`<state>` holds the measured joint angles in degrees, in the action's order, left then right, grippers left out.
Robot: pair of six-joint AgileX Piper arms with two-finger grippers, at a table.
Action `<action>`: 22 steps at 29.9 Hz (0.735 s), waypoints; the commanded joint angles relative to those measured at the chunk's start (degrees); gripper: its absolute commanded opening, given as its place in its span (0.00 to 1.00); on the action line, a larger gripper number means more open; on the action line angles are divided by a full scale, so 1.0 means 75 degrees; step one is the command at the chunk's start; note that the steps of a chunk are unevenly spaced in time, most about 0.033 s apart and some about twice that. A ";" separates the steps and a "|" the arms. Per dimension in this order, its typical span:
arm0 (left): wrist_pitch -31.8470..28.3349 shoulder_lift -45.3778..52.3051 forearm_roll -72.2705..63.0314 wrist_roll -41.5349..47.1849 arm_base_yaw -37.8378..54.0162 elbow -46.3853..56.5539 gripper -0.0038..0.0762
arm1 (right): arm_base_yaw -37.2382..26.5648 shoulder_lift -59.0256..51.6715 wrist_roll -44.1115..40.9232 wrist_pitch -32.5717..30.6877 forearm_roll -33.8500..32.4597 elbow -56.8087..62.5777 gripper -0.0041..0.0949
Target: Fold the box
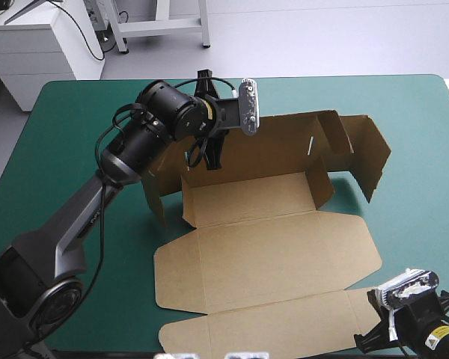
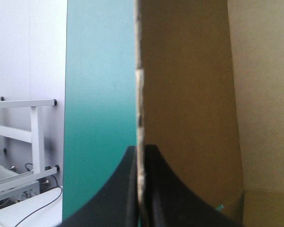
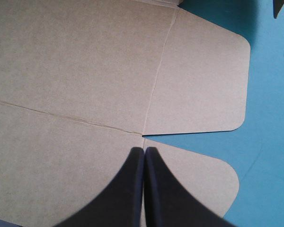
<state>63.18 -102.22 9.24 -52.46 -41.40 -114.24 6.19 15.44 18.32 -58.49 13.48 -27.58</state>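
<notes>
The brown box [image 1: 262,254] lies in the middle of the table, its lid panels flat toward the near edge and its back and side walls raised. My left gripper [image 1: 204,161] reaches down at the far left corner, shut on the upright wall. In the left wrist view the board's edge [image 2: 140,94] runs between the black fingers of that gripper [image 2: 141,149]. My right gripper [image 1: 382,329] hovers at the lid's near right corner. Seen from the right wrist, this gripper [image 3: 144,150] is shut in a pointed arch above the flat lid [image 3: 75,61], near two rounded flaps [image 3: 203,71].
Teal-green cover [image 1: 67,142] shows to the left of the box, along the far edge and to its right [image 1: 426,187]. The raised right wall [image 1: 370,161] stands angled outward. The table's near edge runs just below the front flap [image 1: 269,329].
</notes>
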 commanded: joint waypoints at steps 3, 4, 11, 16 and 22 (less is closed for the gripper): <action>-0.2630 0.1426 0.0622 0.0104 -0.0060 0.1858 0.04 | 0.0016 0.0088 0.0000 0.0424 0.0077 -0.0176 0.02; -0.3276 0.1679 0.0620 0.0118 -0.0060 0.2364 0.04 | 0.0016 0.0088 0.0000 0.0424 0.0077 -0.0176 0.02; -0.5647 0.2899 0.1474 0.0236 -0.0060 0.5082 0.04 | 0.0016 0.0088 -0.0317 0.0635 0.0131 -0.0176 0.02; -0.6111 0.3142 0.1758 0.0236 -0.0060 0.6065 0.04 | 0.0016 0.0088 -0.0373 0.1076 0.0473 -0.0176 0.02; -0.7081 0.3187 0.2492 0.0491 -0.0033 0.6753 0.04 | 0.0016 0.0105 -0.0697 0.1275 0.0765 -0.0408 0.02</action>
<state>15.55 -80.43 25.16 -50.06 -41.53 -64.02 6.19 15.44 14.28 -52.94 17.59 -27.83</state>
